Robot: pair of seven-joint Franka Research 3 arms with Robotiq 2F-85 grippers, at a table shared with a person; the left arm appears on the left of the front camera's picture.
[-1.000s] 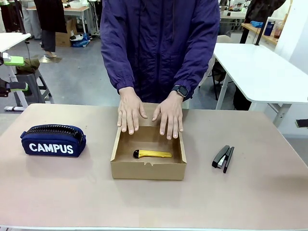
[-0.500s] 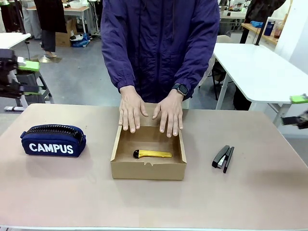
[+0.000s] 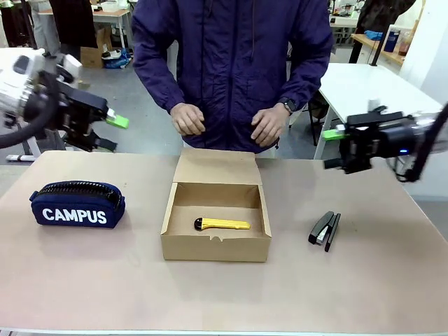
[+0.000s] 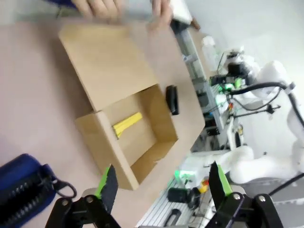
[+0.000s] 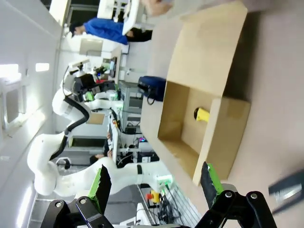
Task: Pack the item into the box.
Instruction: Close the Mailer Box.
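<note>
The brown box (image 3: 215, 248) sits open in the middle of the counter (image 3: 224, 301). The yellow knife (image 3: 222, 225) lies flat on its floor, between a navy pencil case (image 3: 77, 205) and a black stapler (image 3: 325, 229) lying outside. The flap (image 3: 218, 166) leans back. Farther off, the left pincer (image 3: 112, 133) and right pincer (image 3: 332, 148) hover at either side, both wide and empty. A person's hands (image 3: 187, 119) are raised beyond.

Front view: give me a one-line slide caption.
Utility knife lies in the open cardboard box; left gripper and right gripper hover open either side.

Lab workroom — white worktables (image 3: 371, 87), bare grey floor (image 3: 122, 87).
</note>
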